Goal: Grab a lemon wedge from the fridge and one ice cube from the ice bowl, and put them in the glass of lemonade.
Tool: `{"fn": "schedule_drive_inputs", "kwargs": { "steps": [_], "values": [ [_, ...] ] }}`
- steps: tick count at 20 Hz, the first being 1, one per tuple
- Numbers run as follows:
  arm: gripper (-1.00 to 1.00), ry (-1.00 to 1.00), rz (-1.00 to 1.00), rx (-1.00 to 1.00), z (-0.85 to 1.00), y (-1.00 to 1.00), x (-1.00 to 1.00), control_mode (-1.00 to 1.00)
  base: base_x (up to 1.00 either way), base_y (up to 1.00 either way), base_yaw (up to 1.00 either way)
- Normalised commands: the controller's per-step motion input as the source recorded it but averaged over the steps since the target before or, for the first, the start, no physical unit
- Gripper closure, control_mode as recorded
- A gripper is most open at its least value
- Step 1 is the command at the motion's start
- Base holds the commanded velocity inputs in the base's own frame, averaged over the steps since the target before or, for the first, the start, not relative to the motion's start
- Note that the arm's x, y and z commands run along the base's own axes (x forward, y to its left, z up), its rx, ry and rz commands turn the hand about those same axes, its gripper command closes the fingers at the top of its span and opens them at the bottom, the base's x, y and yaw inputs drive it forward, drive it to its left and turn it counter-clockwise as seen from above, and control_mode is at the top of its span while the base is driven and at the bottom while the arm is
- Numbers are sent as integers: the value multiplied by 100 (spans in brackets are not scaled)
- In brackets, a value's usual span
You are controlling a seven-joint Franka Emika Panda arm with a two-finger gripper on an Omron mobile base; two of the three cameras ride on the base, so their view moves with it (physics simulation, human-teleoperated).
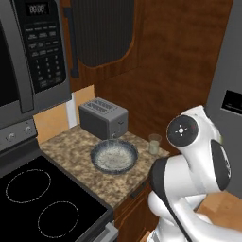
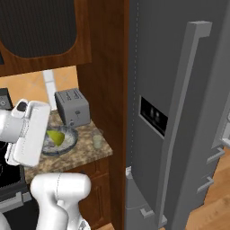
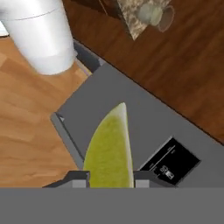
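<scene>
The lemon wedge (image 3: 109,151) is clamped in the gripper (image 3: 109,177) (fridge (image 2: 179,112) shut). Carrying is judged underway; lowering over the glass of lemonade (image 1: 154,144), beside the ice bowl (image 1: 114,157), is called for.

base views: flank arm, share toaster (image 1: 103,117) | hand: faces fridge (image 3: 131,127)

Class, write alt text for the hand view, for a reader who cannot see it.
A yellow-green lemon wedge sits clamped between the gripper tips, pointing up. Behind it are the grey fridge with its black dispenser panel, dark wood cabinetry and wooden floor.
</scene>
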Motion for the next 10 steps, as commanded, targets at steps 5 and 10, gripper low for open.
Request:
{"fn": "schedule_drive_inputs", "kwargs": {
  "steps": [5,10],
  "values": [
    [100,40,40,-37,0,0,0,-100,0,0,0],
    [100,43,35,-36,-14,1,2,-100,0,0,0]
  ]
}}
